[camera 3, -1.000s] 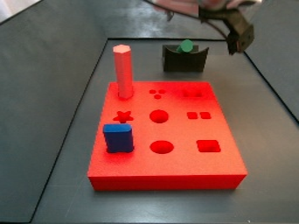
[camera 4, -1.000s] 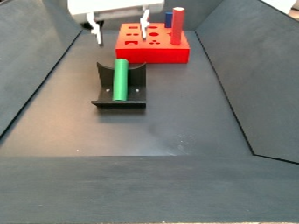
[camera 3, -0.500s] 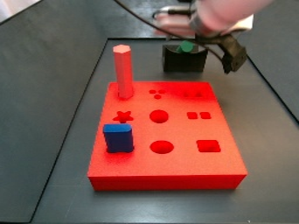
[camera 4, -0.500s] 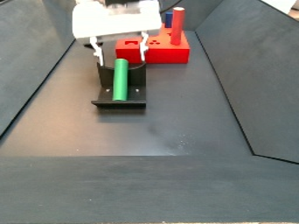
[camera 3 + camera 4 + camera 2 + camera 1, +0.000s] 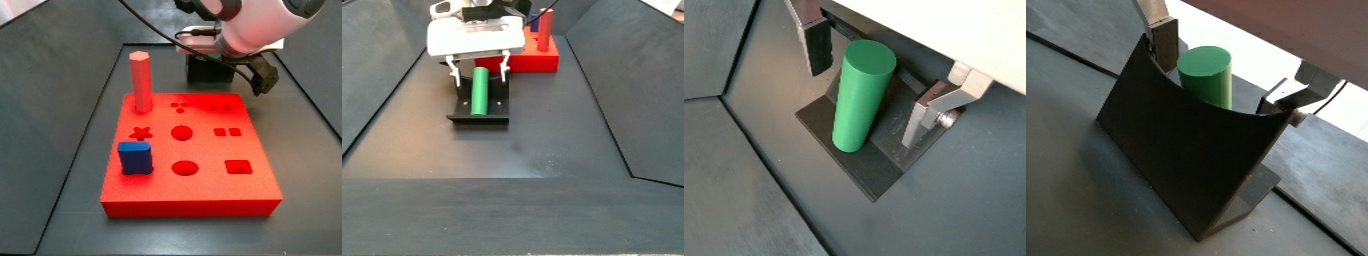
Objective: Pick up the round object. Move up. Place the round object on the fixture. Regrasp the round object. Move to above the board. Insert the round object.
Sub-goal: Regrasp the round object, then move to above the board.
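The green peg (image 5: 859,100) lies in the fixture's (image 5: 855,166) notch, leaning along its back plate. The gripper (image 5: 878,65) is down over the fixture, open, one finger (image 5: 815,42) on each side of the peg with gaps showing, not touching. In a side view, the red board (image 5: 519,50) sits just behind the fixture (image 5: 480,108).

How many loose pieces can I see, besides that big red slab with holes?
3. A red hexagonal peg and a blue square block stand in the board. A green peg lies on the fixture, between the hand's open fingers. None looks hidden.
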You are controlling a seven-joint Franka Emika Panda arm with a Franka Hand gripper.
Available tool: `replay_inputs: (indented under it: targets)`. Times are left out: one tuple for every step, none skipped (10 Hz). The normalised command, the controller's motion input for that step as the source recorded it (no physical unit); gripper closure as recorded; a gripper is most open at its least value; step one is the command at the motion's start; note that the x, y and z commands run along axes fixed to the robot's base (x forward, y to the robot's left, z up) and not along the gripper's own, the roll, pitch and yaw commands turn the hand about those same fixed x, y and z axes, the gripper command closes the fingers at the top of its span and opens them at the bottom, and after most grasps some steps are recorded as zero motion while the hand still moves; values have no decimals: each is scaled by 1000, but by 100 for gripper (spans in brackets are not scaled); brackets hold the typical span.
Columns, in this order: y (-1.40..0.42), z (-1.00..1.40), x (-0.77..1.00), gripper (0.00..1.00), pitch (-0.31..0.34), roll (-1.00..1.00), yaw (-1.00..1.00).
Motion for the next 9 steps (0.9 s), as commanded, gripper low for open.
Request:
replay_inputs:
  targets:
    - [-12,-168,24,0,-12,55,-35]
    - [-12,-168,24,0,-12,55,-35]
    - [-12,-168,24,0,-12,55,-35]
    - [0,0,0,100,0,0,0]
    - [68,1000,121,100,144,-280,335]
    - [67,1000,117,100,142,-279,318]
    - [65,1000,114,100,115,-244,293]
    - [56,1000,110,100,38,-127,250]
    - [51,1000,109,100,-7,-64,218]
